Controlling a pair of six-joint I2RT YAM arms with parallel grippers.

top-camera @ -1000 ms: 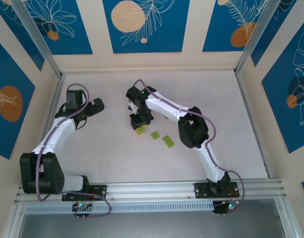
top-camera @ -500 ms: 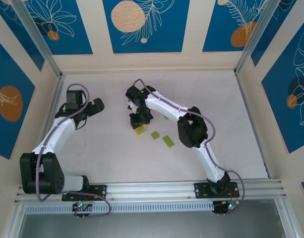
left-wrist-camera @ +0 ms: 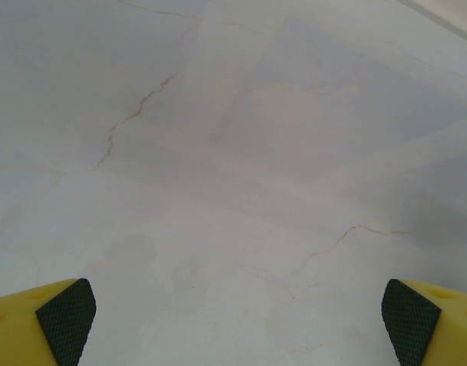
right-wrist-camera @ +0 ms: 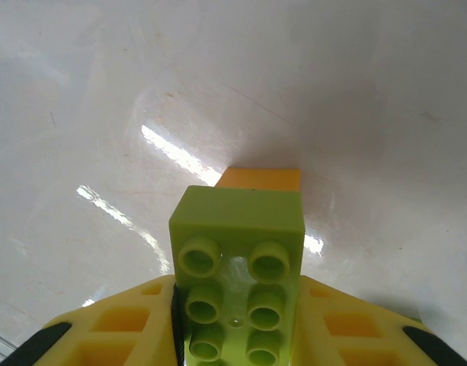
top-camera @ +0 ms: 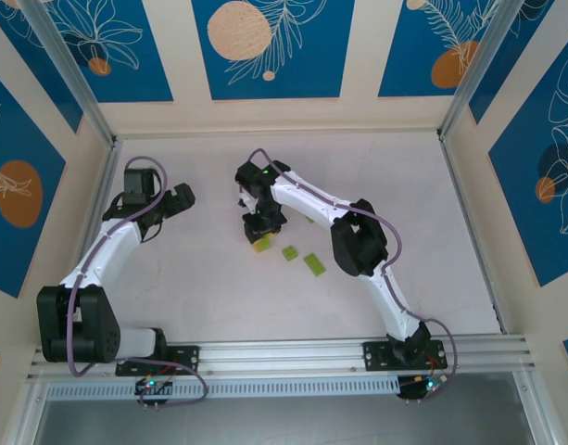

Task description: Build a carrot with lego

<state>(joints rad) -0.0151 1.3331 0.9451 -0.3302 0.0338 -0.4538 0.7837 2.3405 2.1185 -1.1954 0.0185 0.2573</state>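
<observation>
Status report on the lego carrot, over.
Left gripper open, empty. Right gripper shut on green brick, orange block at its far end. Loose green bricks nearby.

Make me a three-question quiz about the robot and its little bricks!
1. Where is the orange square plastic block?
A) just beyond the lime-green oblong plastic brick
B) on a blue wall panel
C) on the metal rail
2. What colour are the right fingers?
A) red
B) yellow
C) blue
3. The left fingers are:
A) shut on a brick
B) shut, empty
C) spread apart, empty
Answers: 1 A, orange peeks past the green brick; 2 B, yellow flanks that brick; 3 C, bare white table between them.
</observation>
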